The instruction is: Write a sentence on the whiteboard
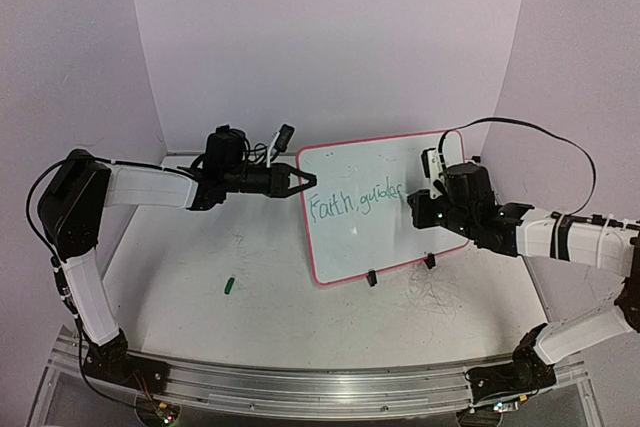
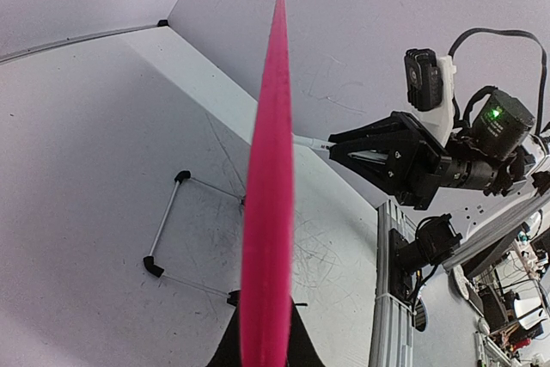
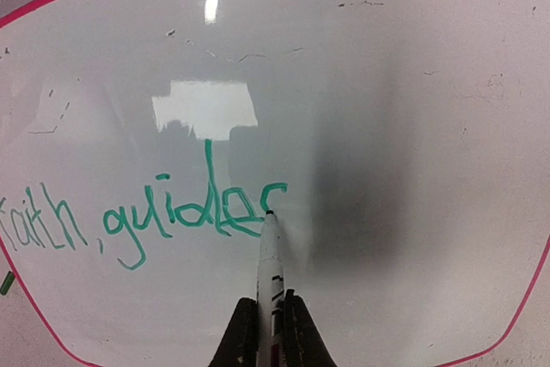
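1. The whiteboard [image 1: 400,162] is standing near the middle of the table [image 1: 180,257], leaning back on its two black clip feet [image 1: 371,278] with its writing face toward the arms.
2. The left gripper [image 1: 303,182] is reaching in level from the left, and its fingers are pinching the board's left edge. In the left wrist view the pink frame is running edge-on between the two dark fingers [image 2: 225,351]. My judgement is that this grip is bracing the light board so that pen pressure does not push it over or slide it.
3. The right gripper [image 3: 269,308] is squeezing a white marker [image 3: 269,255] between nearly closed fingers [image 3: 242,333], with the barrel pointing straight out ahead of them. This is keeping the tip square to the board.
4. The sentence [image 1: 355,205] is sitting in green on the left half of the board and is reading roughly "Faith, guides". The marker tip is touching the end of the last letter.
5. The right half of the board is blank, so the line is looking about half done.
6. A small green item [image 1: 229,285], possibly the marker cap, is lying on the table well apart from the board.
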Available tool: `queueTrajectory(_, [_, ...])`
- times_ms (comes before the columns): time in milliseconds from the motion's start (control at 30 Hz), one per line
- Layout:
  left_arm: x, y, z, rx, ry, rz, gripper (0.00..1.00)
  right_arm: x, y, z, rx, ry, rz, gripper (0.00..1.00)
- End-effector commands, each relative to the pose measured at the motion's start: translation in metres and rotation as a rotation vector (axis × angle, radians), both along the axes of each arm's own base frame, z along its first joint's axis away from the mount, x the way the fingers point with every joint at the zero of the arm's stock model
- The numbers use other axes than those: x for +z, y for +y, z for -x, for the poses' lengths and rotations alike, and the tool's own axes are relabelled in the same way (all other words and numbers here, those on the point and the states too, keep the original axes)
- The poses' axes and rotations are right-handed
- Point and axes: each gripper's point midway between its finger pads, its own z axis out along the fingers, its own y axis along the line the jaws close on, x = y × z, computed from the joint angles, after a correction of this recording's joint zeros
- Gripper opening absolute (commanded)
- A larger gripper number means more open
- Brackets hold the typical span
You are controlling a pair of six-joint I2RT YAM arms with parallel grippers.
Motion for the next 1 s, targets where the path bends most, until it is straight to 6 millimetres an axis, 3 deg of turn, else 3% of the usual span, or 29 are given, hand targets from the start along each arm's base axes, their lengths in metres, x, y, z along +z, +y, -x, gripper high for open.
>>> queueTrajectory(0, [-0.011, 0.01, -0.011, 0.076, 0.019, -0.069, 0.0, 0.002, -0.012, 0.0, -0.057, -0.011, 0.005, 0.0])
queueTrajectory(567, [-0.01, 0.009, -0.011, 0.076, 0.02, -0.067, 0.0, -0.008, -0.008, 0.009, -0.025, 0.041, -0.013, 0.0])
queueTrajectory(767, [-0.011, 0.009, -0.01, 0.076, 0.022, -0.069, 0.0, 0.003, 0.004, 0.004, 0.011, 0.016, -0.052, 0.0])
queueTrajectory(967, [-0.011, 0.008, -0.01, 0.078, 0.021, -0.07, 0.0, 0.028, 0.009, -0.005, 0.002, -0.033, -0.095, 0.0])
